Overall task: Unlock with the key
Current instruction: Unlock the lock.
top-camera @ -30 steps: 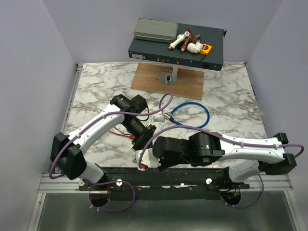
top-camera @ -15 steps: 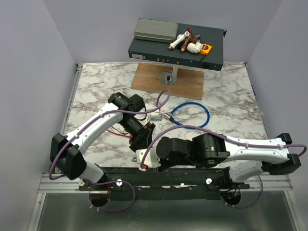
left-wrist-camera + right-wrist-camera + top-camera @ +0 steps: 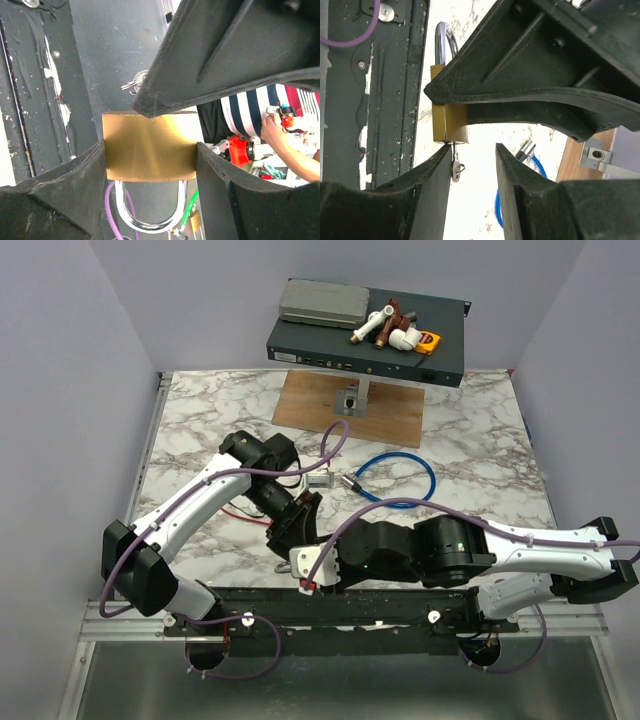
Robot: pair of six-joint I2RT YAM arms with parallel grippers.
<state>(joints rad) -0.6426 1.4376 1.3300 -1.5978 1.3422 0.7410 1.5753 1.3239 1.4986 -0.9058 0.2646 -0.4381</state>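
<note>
My left gripper point(image 3: 150, 150) is shut on a brass padlock point(image 3: 150, 147), one finger on each side of its body. Its steel shackle point(image 3: 150, 212) points toward the wrist. In the right wrist view the padlock point(image 3: 449, 122) hangs from the left fingers point(image 3: 530, 85), with a small silver key point(image 3: 456, 167) sticking out of its keyhole. My right gripper point(image 3: 472, 165) is open; the key lies between its fingers, against the left one. In the top view both grippers meet near the table's front edge, the left point(image 3: 290, 525) just beyond the right point(image 3: 310, 565).
A blue cable loop point(image 3: 395, 478) and a small silver connector point(image 3: 320, 480) lie mid-table. A wooden board point(image 3: 350, 408) at the back carries a stand with a dark box point(image 3: 365, 340) holding several parts. A red wire point(image 3: 245, 515) lies left of the grippers.
The left gripper has lifted the padlock slightly. The right arm has shifted and its gripper has opened around the key end of the padlock.
</note>
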